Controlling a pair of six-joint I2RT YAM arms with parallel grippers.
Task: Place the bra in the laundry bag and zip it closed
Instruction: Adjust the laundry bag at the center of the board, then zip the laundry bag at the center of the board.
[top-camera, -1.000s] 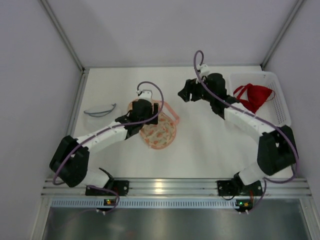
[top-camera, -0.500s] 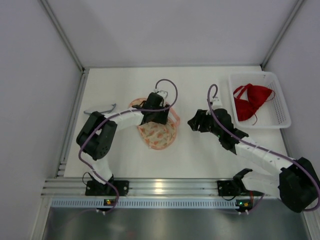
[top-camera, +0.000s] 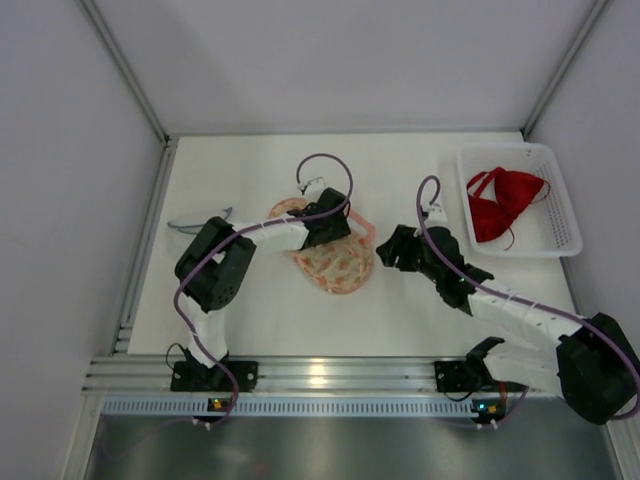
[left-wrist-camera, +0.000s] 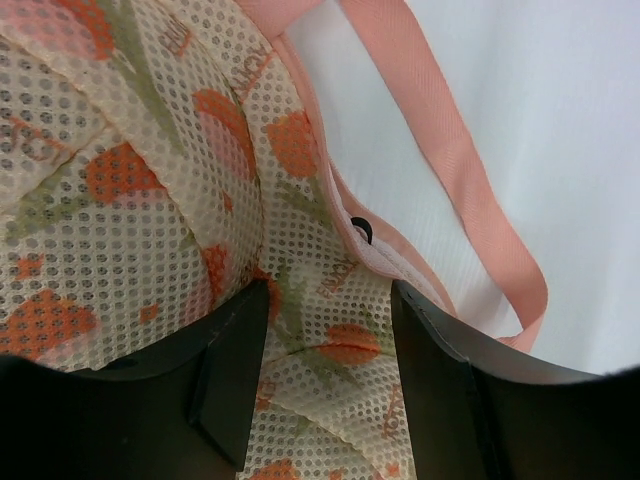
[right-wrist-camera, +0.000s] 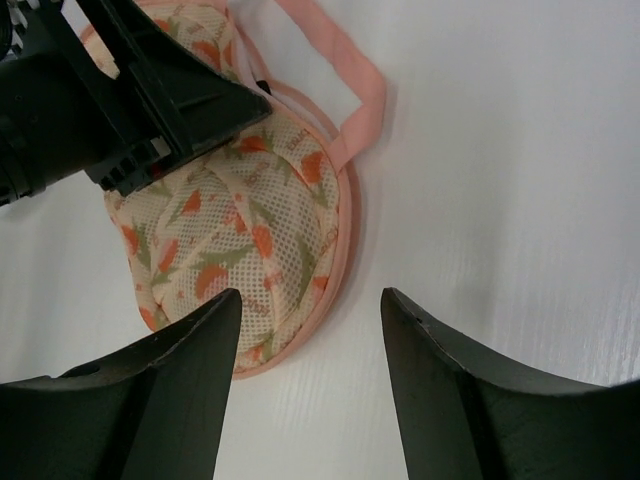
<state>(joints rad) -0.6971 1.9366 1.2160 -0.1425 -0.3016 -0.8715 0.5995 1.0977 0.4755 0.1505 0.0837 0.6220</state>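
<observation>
The laundry bag (top-camera: 340, 262), a round mesh pouch with an orange flower print and pink trim, lies on the white table at centre. My left gripper (top-camera: 325, 225) is at its far edge, part open on its mesh (left-wrist-camera: 325, 340); a pink strap (left-wrist-camera: 440, 150) loops beside it. My right gripper (top-camera: 392, 250) is open and empty, just right of the bag, with the bag's rim (right-wrist-camera: 250, 230) between and beyond its fingertips (right-wrist-camera: 310, 300). The red bra (top-camera: 505, 198) lies in the white basket (top-camera: 562, 225) at the far right.
A thin grey curved object (top-camera: 198, 222) lies at the table's left side. Metal frame posts and grey walls close in the table left, right and behind. The left arm's gripper (right-wrist-camera: 150, 90) shows in the right wrist view, on the bag.
My left gripper has moved right and the bag has shifted right with it. My right arm swung from near the basket down to the bag's right side.
</observation>
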